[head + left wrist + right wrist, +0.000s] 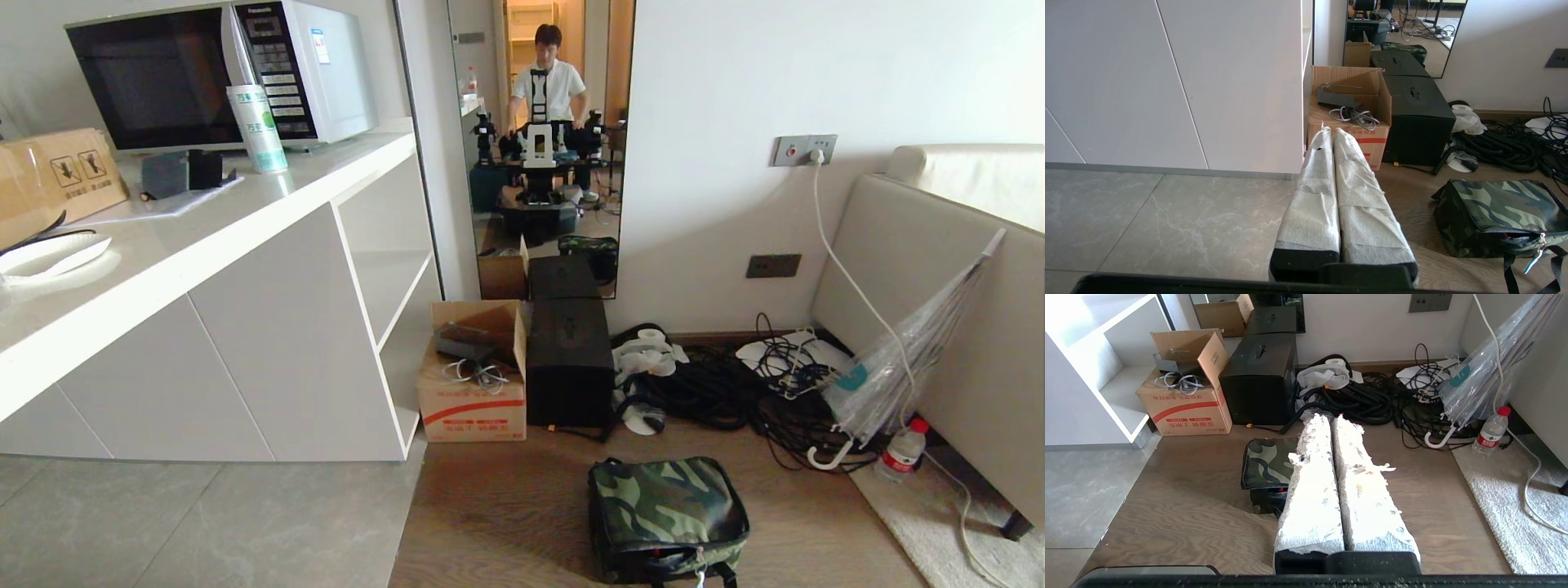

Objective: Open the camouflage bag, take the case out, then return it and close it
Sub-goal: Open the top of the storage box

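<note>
Both jaws are pressed together with nothing between them. My left gripper (1334, 134) hangs above the grey tile floor (1147, 220), its white-wrapped fingers (1312, 204) touching along their length. My right gripper (1331, 418) hangs over the wood floor (1188, 506), its frayed white-wrapped fingers (1367, 498) likewise closed and empty. Neither arm shows in the head view.

Nearest item, head view, at 6 o'clock: the camouflage bag (665, 510) sits on the wood floor, lid down, with the zipper at its near edge partly parted and black straps (718, 572) trailing toward me. In the right wrist view the bag (1267, 463) lies just beyond and partly behind my closed fingers, a spot of red visible at its near edge. The case cannot be seen.

Further out, toward 12 o'clock: a black box (569, 359) stands against the mirror (543, 147), with an open cardboard box (472, 384) touching its side and holding grey cables. Toward 2 o'clock, a tangle of black cables (718, 392), a folded clear umbrella (898, 367) and a water bottle (902, 451) lie beside the beige sofa (939, 286).

Toward 10 o'clock, a white counter (204, 245) carries a microwave (220, 69). The mirror reflects a person (547, 82) standing behind the robot.
</note>
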Robot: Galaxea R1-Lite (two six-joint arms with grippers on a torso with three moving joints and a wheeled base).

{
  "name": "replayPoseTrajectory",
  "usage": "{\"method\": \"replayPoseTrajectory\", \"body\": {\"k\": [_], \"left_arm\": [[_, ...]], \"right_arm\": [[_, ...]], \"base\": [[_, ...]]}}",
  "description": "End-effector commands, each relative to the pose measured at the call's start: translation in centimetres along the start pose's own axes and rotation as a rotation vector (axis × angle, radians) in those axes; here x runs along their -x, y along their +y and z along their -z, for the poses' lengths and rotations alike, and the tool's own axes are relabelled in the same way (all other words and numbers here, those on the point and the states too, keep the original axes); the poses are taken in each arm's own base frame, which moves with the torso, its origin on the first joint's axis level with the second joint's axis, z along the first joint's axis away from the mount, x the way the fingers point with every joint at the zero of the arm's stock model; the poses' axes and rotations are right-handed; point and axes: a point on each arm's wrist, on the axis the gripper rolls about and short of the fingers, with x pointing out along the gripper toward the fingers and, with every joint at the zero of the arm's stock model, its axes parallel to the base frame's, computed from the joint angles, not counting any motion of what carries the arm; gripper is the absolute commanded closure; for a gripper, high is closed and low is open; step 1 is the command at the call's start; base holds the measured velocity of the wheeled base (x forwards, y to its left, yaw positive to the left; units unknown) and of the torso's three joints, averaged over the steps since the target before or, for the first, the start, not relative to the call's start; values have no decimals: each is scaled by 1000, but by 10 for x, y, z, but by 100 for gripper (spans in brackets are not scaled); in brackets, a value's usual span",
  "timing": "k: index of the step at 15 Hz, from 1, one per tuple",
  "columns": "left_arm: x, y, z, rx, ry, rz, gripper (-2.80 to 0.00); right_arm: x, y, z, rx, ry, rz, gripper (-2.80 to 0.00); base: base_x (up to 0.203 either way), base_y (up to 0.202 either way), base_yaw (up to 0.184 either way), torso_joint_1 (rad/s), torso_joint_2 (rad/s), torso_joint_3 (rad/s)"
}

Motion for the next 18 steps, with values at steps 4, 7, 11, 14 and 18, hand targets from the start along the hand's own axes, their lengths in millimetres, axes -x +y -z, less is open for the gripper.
{"method": "replayPoseTrajectory", "body": {"k": [4, 7, 11, 14, 18], "left_arm": [[0, 0, 0, 0, 2, 0, 0], [0, 0, 0, -2, 0, 0, 0], [0, 0, 0, -2, 0, 0, 0], [0, 0, 0, 3, 3, 0, 0], [0, 0, 0, 4, 2, 0, 0]], "right_arm": [[0, 0, 0, 0, 0, 0, 0], [0, 0, 0, 0, 0, 0, 0], [0, 0, 0, 0, 1, 0, 0], [0, 0, 0, 0, 0, 0, 0], [0, 0, 0, 0, 0, 0, 0]], "base": [[0, 0, 0, 0, 0, 0], [0, 0, 0, 0, 0, 0], [0, 0, 0, 0, 0, 0], [0, 0, 0, 0, 0, 0], [0, 0, 0, 2, 3, -68]]}}
